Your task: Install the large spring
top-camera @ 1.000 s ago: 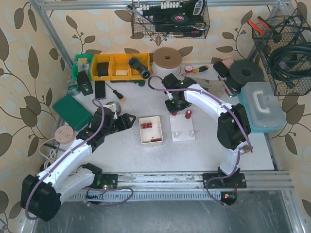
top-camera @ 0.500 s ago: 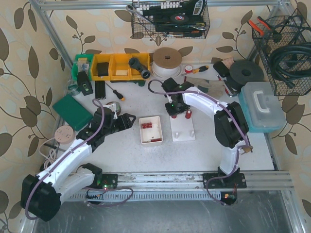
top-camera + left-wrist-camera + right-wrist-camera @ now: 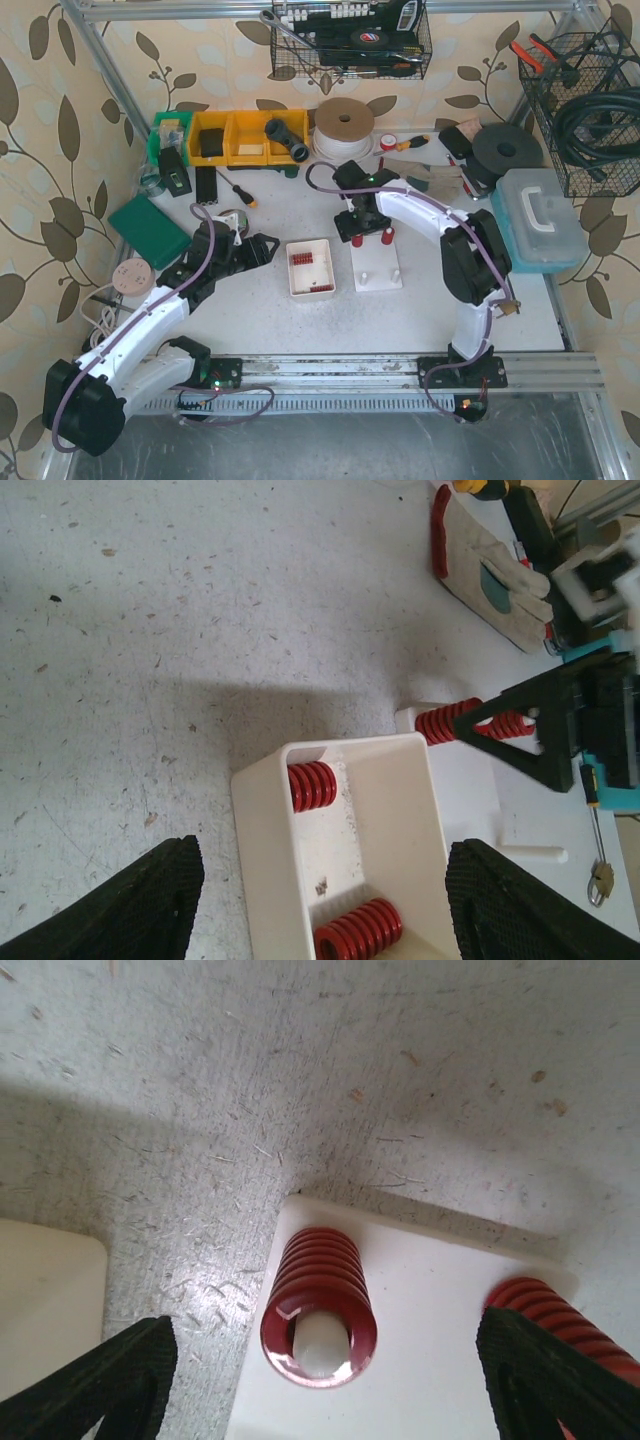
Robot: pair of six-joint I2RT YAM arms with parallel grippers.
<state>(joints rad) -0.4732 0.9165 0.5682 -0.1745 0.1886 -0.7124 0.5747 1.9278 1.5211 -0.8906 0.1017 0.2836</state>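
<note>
- I see my right claw (image 3: pixel 361 227) wide, not touching the spring (image 3: pixel 316 1280) standing on its peg (image 3: pixel 318 1346).
- My left claw (image 3: pixel 322 870) is wide near the box (image 3: pixel 258 850).

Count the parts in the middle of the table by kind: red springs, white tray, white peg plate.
Red metal coil springs: 4, two on the plate and two visible in the tray
White open plastic tray: 1
White flat peg plate: 1
Total: 6
</note>
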